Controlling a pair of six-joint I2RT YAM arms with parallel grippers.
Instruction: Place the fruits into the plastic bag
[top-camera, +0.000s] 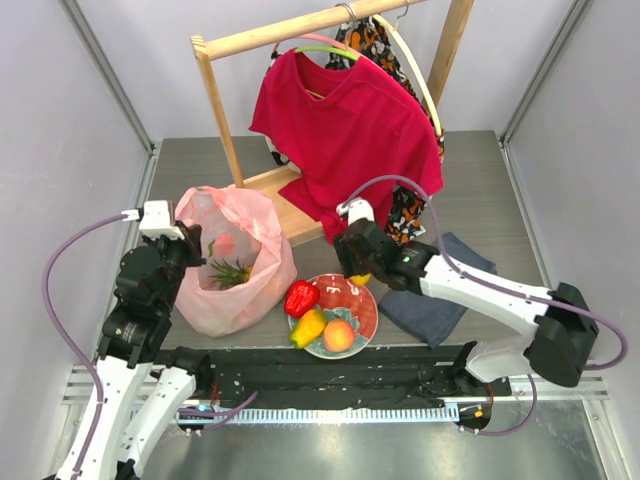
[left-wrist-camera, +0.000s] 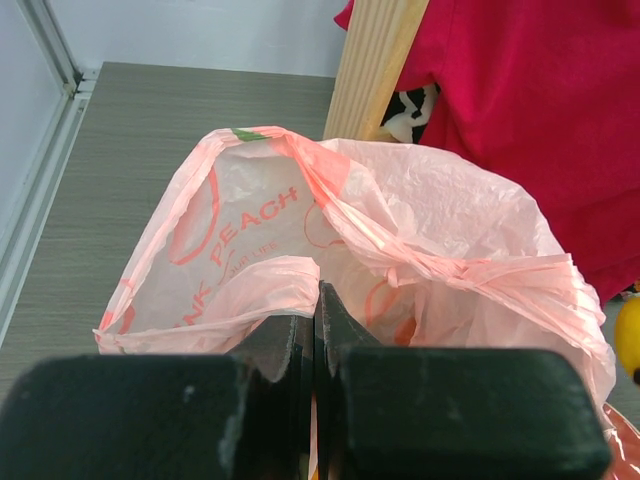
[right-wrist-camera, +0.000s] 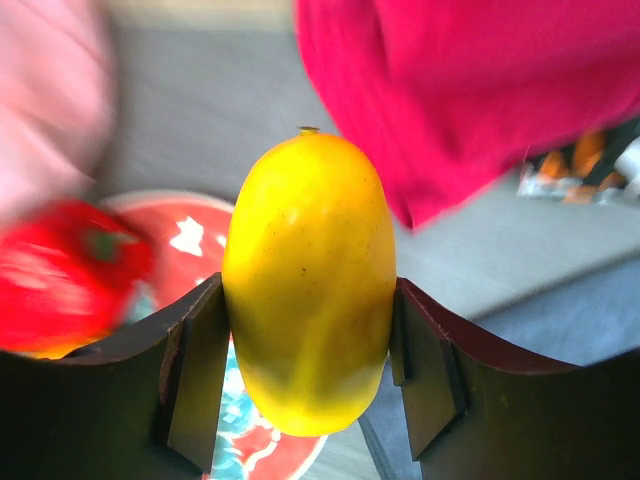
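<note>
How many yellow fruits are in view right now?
2: a yellow mango held in the right gripper over the plate; a second yellow fruit lying at the plate's near-left edge. The plastic bag may hide others.

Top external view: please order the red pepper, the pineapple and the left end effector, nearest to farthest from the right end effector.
From the right end effector, gripping a yellow toy mango:
1. Glossy red toy pepper, just left of it.
2. Green-leaved toy pineapple, farther left, inside the thin pink plastic bag.
3. Left end effector, farthest left, pinching the bag's rim.
</note>
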